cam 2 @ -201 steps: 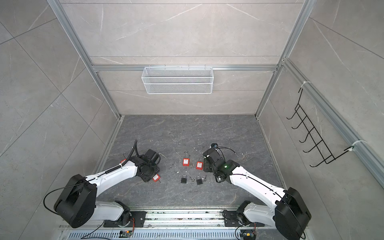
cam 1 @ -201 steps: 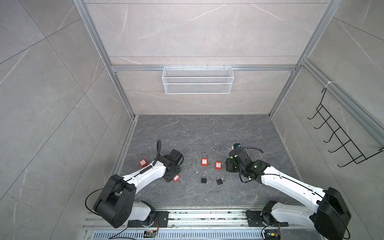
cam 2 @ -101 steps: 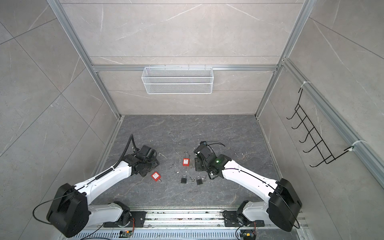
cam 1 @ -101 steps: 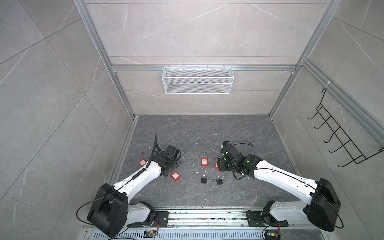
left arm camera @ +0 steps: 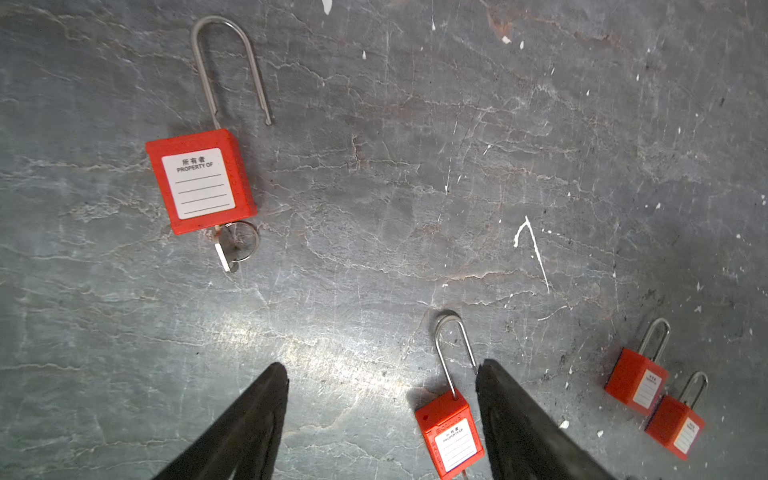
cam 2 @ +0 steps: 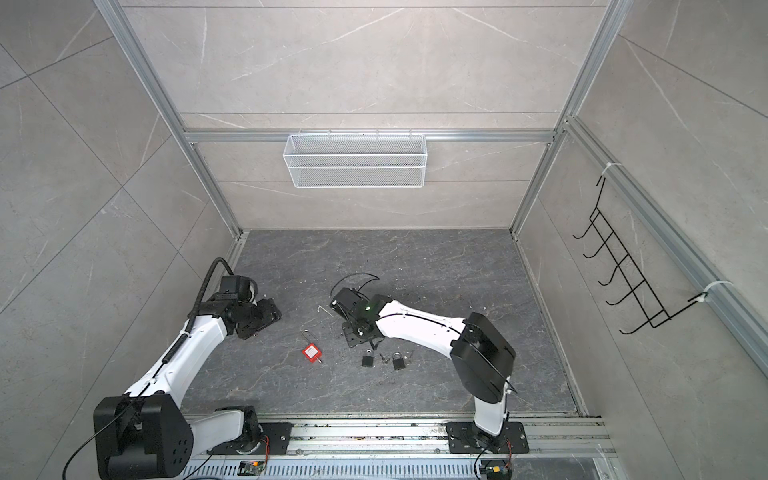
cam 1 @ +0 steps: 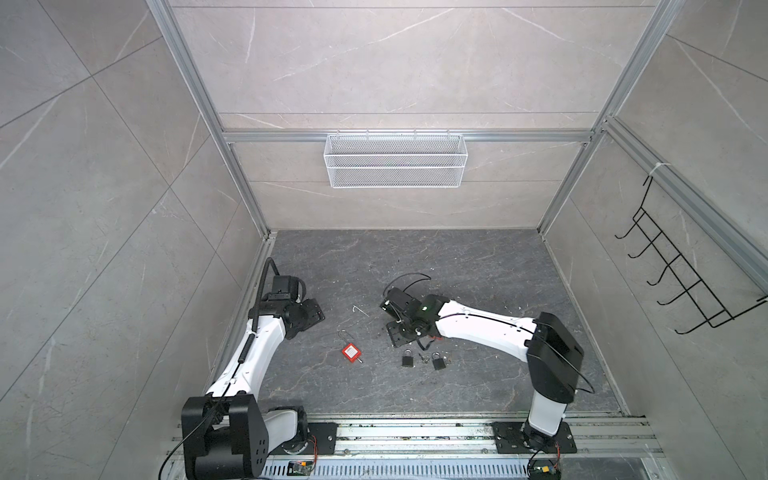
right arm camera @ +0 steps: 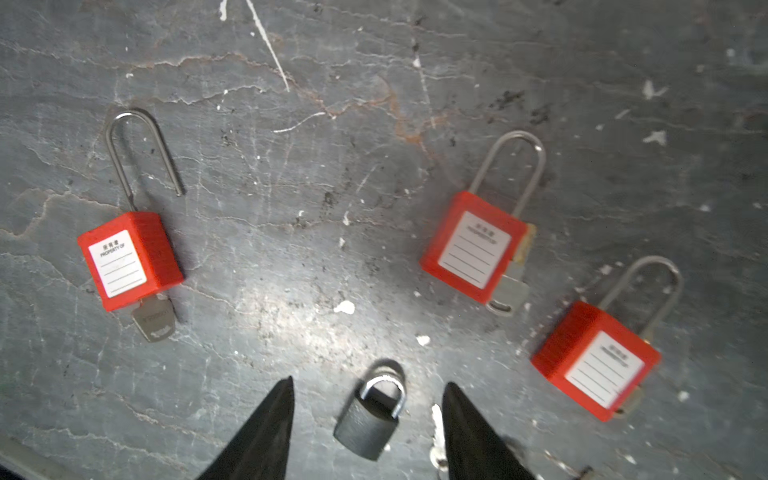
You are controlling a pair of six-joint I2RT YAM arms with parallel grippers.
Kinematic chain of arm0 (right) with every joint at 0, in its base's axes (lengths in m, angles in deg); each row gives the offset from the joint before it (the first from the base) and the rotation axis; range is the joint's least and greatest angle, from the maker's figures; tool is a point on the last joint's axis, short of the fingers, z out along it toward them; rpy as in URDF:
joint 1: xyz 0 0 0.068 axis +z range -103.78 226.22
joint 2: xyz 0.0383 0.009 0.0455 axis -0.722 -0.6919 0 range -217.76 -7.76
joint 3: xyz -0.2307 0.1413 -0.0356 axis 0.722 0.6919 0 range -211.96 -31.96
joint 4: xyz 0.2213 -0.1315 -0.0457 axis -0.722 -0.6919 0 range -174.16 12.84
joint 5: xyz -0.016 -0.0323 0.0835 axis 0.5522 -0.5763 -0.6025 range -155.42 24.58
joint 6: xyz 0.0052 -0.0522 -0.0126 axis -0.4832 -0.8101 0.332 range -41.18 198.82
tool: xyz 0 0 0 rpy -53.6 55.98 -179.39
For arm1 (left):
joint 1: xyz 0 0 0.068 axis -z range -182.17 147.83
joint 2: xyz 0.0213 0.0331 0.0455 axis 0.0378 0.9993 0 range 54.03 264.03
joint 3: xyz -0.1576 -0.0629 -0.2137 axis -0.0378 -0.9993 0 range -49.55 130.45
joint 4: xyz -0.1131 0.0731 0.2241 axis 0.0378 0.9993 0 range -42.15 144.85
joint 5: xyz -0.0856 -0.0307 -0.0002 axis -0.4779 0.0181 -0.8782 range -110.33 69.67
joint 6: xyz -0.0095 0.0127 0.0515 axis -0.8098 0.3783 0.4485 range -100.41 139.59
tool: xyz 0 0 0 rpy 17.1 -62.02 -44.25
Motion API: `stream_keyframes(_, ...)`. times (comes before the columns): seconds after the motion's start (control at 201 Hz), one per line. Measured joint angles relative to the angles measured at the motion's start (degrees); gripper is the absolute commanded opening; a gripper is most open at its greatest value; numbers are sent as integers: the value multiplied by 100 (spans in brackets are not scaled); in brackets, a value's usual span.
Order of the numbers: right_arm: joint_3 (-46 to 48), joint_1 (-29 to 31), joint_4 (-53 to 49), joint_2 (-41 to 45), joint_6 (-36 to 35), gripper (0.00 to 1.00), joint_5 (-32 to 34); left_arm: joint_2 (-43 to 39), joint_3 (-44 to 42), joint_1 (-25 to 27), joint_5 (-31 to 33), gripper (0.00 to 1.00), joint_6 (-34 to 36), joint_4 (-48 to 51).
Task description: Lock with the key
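- Left gripper: jaws wide apart, empty. Its wrist view gives us 4 red padlocks on the floor; 1, shackle sprung, holds a key.
- Both top views show us just 1 red padlock, between the arms.
- Right gripper: jaws parted, empty; its wrist view frames a black padlock.

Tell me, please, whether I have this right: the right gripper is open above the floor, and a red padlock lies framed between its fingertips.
Not quite. The padlock framed between the fingertips of the right gripper is a black padlock, not a red one, as the right wrist view shows. The rest is as you said.
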Motion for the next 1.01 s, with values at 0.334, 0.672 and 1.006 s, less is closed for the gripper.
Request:
stream_keyframes(0.334,-1375,348,-892,-1185,-387,68,-280,251,-133,-153,-570,76,400,-155)
stream_keyframes(0.672,-3300,706,-1567,-2317,-1084,71,-577,358,-313,-1010,-1019,78,164,-448)
stream_keyframes(1.006,-5475,706,-2516,-3724,-1440,71,-669,496,-313,-1204,-1152,78,101,-529)
